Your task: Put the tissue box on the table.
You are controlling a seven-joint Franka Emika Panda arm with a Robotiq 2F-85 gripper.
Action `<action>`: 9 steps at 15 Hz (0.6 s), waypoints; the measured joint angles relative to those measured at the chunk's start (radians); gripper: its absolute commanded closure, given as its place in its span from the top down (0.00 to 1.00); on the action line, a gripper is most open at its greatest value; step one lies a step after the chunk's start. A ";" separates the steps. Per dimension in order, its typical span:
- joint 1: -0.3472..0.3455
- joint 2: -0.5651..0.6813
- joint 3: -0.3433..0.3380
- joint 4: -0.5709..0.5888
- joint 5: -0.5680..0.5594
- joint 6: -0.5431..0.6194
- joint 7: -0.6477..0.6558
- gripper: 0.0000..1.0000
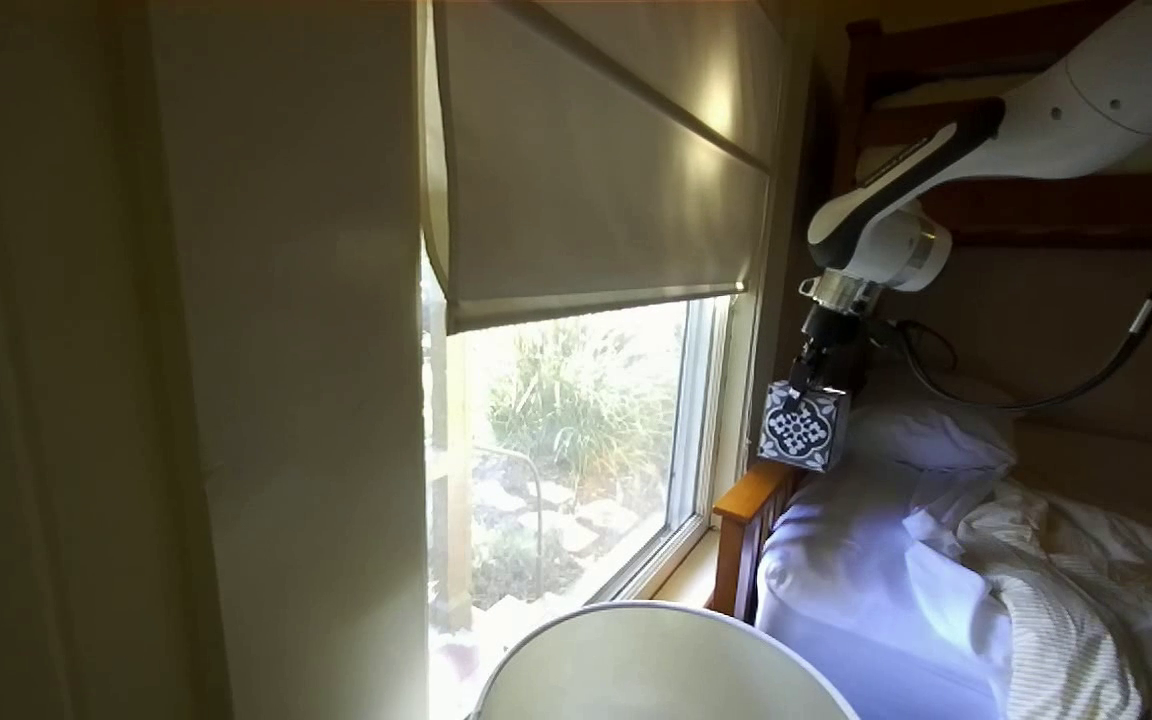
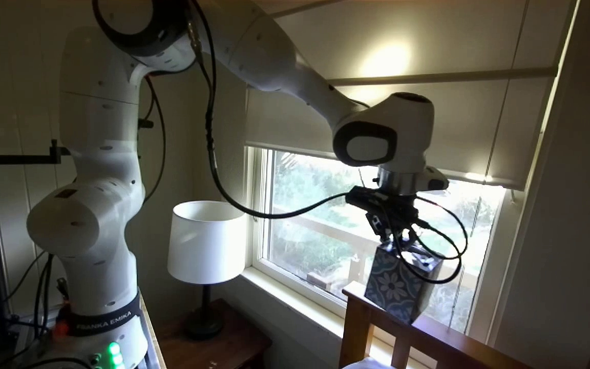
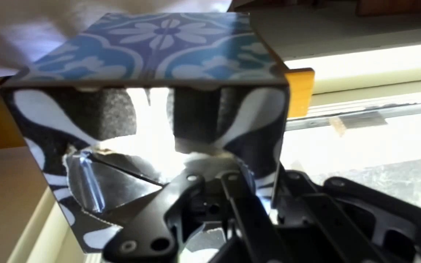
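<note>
The tissue box (image 1: pixel 800 428), a cube with a black-and-white tile pattern, hangs from my gripper (image 1: pixel 804 385) above the wooden bed rail, beside the window. The tissue box (image 2: pixel 395 287) also shows slightly tilted below my gripper (image 2: pixel 396 238) in an exterior view. In the wrist view the tissue box (image 3: pixel 144 65) has a torn top opening; my gripper (image 3: pixel 260 191) is shut on its right side wall, one finger inside the opening and one outside. The fingertips are partly hidden. The table (image 2: pixel 238 338) is a brown wooden bedside table under a lamp; only part of it shows.
A lamp with a white shade (image 2: pixel 207 246) stands on the table; its shade (image 1: pixel 666 665) also shows close up in an exterior view. The bed rail (image 2: pixel 402 338) and window sill (image 2: pixel 295 302) lie below the box. A bed with rumpled bedding (image 1: pixel 886 580) is beside it.
</note>
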 measured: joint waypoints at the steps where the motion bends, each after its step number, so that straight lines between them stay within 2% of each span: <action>1: 0.028 -0.032 -0.003 -0.053 0.000 0.009 -0.004 0.01; 4: 0.109 -0.116 -0.014 -0.202 -0.003 0.046 -0.004 0.01; 9: 0.210 -0.201 -0.024 -0.380 -0.005 0.095 -0.007 0.01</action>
